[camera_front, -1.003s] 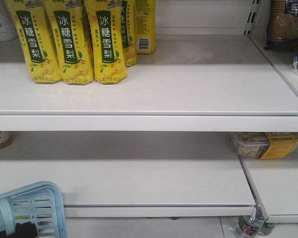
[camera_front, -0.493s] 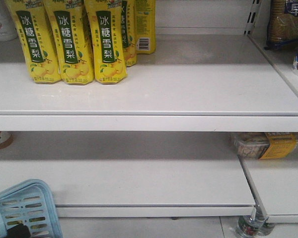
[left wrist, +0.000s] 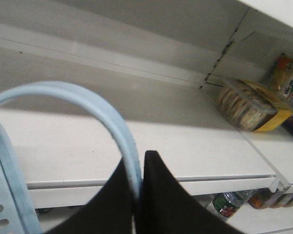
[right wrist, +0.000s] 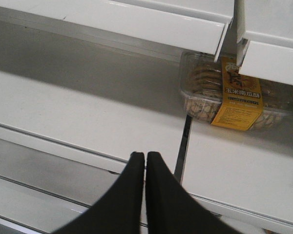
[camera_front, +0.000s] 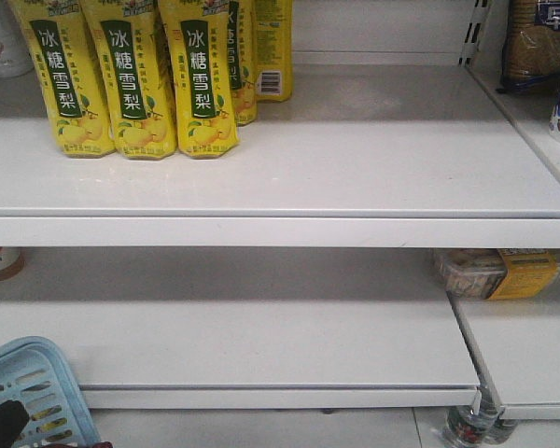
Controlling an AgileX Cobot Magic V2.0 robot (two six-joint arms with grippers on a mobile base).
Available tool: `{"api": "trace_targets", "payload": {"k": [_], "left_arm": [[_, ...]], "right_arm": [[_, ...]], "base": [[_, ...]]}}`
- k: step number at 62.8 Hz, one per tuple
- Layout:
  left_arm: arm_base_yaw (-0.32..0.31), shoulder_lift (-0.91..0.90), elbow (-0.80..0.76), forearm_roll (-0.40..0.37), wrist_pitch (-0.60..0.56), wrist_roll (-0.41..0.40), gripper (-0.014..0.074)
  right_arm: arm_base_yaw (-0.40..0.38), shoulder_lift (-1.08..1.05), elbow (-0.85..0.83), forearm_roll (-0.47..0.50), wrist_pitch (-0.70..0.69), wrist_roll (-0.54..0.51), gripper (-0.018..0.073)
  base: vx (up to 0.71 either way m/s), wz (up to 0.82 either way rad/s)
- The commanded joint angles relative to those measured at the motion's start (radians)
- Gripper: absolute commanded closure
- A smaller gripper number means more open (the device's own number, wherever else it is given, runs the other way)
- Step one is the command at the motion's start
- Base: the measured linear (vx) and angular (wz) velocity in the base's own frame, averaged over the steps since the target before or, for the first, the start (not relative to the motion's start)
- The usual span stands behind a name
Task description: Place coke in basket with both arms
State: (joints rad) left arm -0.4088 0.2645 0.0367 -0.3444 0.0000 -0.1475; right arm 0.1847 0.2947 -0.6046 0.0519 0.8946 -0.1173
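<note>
White shelf (left wrist: 136, 146) behind claw-pinched (left wrist: 138, 185) basket handle (left wrist: 88, 100)

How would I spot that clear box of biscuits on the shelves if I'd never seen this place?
Start at the white shelving and drop to its lower level, then go right to where two shelf boards meet. There lies the clear plastic biscuit box, flat on the right-hand board. Its yellow paper band with Chinese print sets it apart from the tall yellow drink bottles standing on the upper level.
</note>
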Motion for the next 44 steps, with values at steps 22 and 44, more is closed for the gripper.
{"api": "trace_targets", "payload": {"k": [22, 44], "left_arm": [[0.160, -0.297, 0.004, 0.142, -0.036, -0.004, 0.0602], [0.290, -0.293, 0.004, 0.141, 0.064, -0.079, 0.0602]], "right_arm": [[-0.005, 0.009, -0.030, -0.007, -0.065, -0.003, 0.0561], [-0.005, 0.009, -0.030, -0.007, -0.066, -0.003, 0.0561]], "base": [[0.00, 0.00], [0.00, 0.00]]}}
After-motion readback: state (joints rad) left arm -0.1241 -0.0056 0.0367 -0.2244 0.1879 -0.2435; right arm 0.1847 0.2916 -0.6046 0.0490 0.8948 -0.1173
